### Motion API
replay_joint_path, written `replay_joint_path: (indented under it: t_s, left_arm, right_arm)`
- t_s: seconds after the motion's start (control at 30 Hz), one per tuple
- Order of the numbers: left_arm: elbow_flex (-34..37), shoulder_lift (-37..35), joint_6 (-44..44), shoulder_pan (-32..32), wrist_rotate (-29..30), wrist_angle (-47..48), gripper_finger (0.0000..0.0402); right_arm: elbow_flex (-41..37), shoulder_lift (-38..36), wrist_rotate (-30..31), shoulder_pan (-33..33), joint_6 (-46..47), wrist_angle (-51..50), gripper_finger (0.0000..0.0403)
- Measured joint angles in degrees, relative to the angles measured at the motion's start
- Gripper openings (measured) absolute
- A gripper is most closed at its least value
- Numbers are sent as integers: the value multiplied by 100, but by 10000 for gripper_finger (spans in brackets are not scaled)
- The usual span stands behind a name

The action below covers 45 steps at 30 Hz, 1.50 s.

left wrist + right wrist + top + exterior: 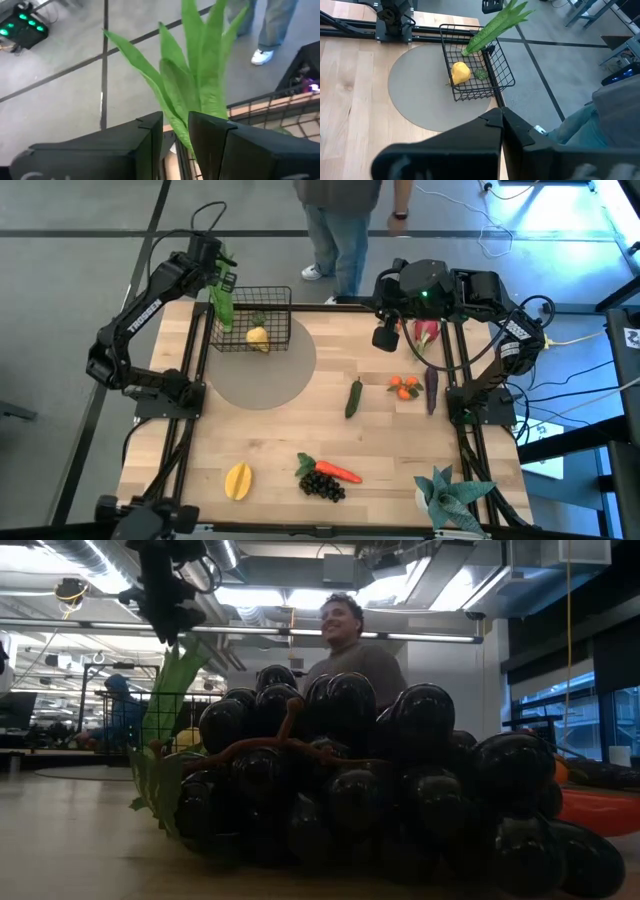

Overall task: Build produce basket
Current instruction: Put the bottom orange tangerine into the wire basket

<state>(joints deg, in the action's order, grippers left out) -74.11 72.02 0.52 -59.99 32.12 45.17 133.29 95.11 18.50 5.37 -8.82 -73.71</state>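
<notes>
because the leek point(221, 298) is too long to lie flat, it stands, with the left hand point(216, 262) part open near its leaves, in the basket point(272, 298) beside a yellow fruit point(257, 336), while the right hand point(502, 131) waits closed over the tabletop's point(280, 440) far edge.

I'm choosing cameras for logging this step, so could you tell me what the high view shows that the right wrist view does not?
Only the high view shows the loose produce: cucumber, tangerines, eggplant, carrot, grapes, plus the right gripper from outside. Both views show a small green item beside the yellow fruit. Both show the basket on its grey mat, with the left gripper near the leek there.
</notes>
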Motion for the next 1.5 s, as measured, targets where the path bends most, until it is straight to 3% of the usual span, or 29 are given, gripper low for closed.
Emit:
replay_joint_path:
  t_s: [0.23, 0.37, 0.53, 0.7, 0.8, 0.93, 1.27, 1.5]
  left_arm:
    - [0, -259, 75, 118, -640, -68, 80]
    - [0, -549, 80, 420, -1534, 46, 80]
    - [0, -1013, 163, 872, -2703, 221, 80]
    - [0, -1415, 204, 1521, -3442, 561, 80]
    - [0, -1610, 329, 1899, -3573, 699, 80]
    - [0, -1806, 605, 2291, -3585, 937, 80]
    - [-4, -2245, 844, 2874, -3587, 1412, 80]
    - [-4, -2292, 987, 3154, -3414, 1419, 80]
  right_arm:
    - [0, 0, -4, 0, 2, -81, 0]
    - [0, -4, -190, 6, 119, -542, 0]
    - [0, -6, -298, 168, 975, -1033, 0]
    - [-100, 9, -302, 333, 1892, -1492, 0]
    - [-250, 17, -480, 375, 2267, -1638, 0]
    - [-531, -7, -1232, 391, 2658, -1623, 0]
    - [-1712, -319, -1630, 385, 2695, -1615, 0]
    - [-3034, -964, -2030, 352, 4190, -1636, 0]
